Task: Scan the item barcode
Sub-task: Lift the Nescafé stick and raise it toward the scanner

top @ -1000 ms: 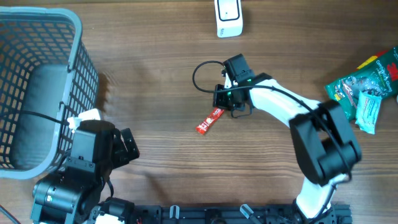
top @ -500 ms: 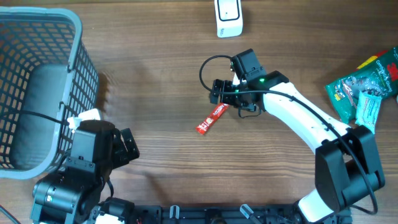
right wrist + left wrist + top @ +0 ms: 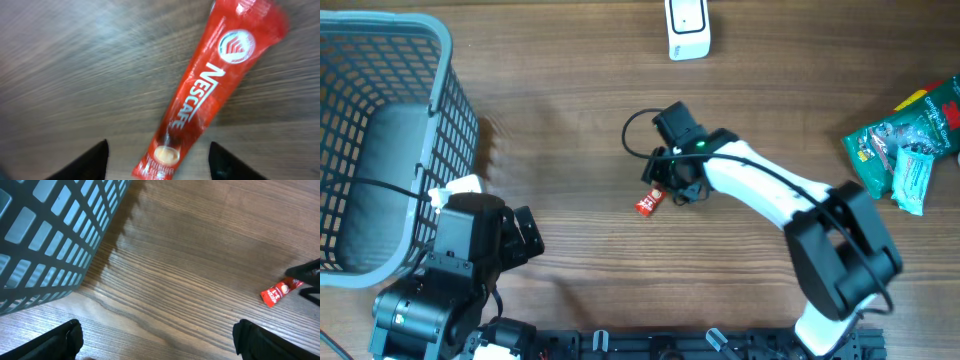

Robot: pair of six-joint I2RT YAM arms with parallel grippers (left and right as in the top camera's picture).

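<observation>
Right gripper (image 3: 160,156) hangs over the red Nescafe sachet (image 3: 200,95), jaws part-spread astride its lower end, gripping nothing. Sachet lies flat on the table (image 3: 570,100), well to the right of the grey basket (image 3: 448,45). Judged light, limp, slick foil; pinch across the narrow width, near mid-length.

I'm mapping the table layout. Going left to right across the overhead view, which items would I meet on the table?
grey basket → red Nescafe sachet → white device → green snack packets
</observation>
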